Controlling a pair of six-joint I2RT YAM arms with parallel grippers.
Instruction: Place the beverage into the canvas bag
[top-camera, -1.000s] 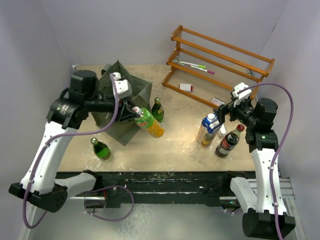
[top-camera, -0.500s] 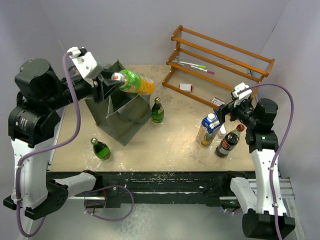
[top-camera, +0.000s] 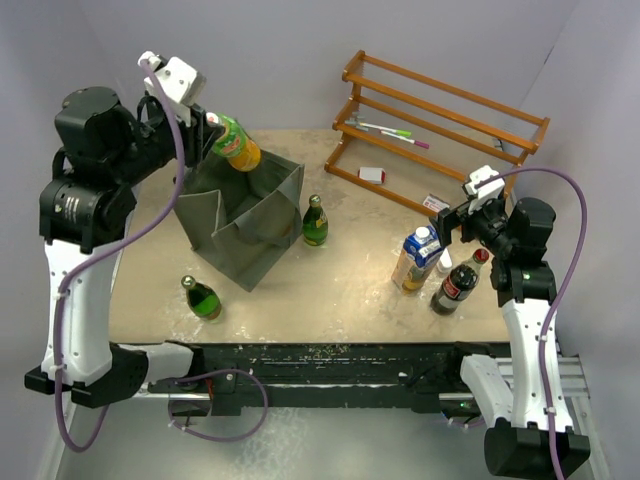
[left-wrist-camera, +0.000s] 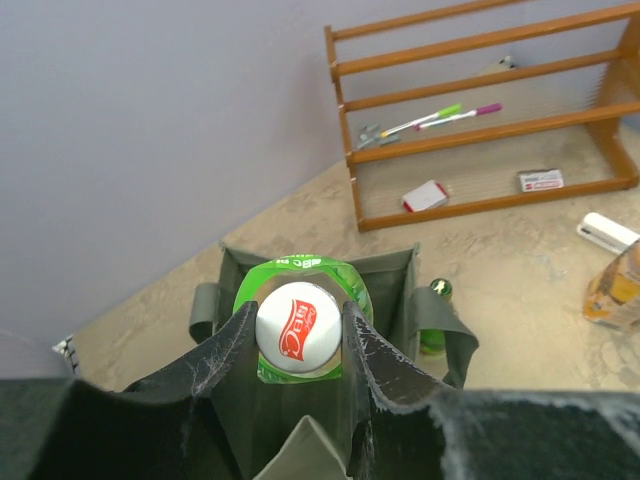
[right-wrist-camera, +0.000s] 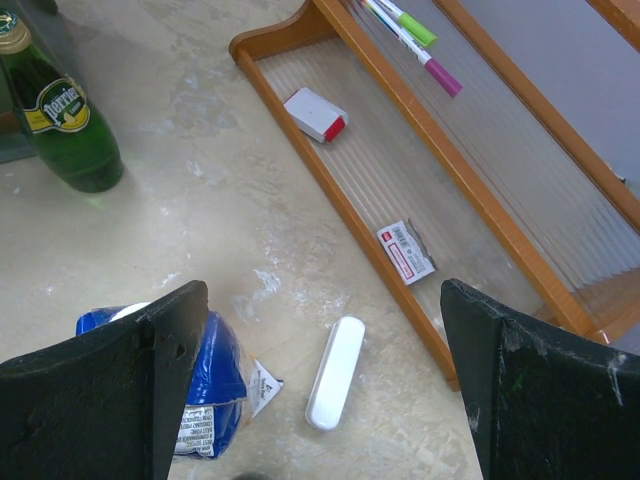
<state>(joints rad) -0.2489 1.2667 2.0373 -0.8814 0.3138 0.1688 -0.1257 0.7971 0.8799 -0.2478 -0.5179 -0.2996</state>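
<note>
Table (top-camera: 360, 290) | left tool (top-camera: 208, 124) clamps bottle (top-camera: 236, 149) | raised over canvas bag (top-camera: 240, 220)

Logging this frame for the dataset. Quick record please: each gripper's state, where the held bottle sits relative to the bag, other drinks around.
left gripper: shut on the cap of the orange drink bottle
bottle position: tilted over the open mouth of the bag, not released
right gripper: open, empty, raised near the carton
other drinks: cola bottle; green glass bottle beside the bag; second green bottle in front of the bag
task: not done
</note>
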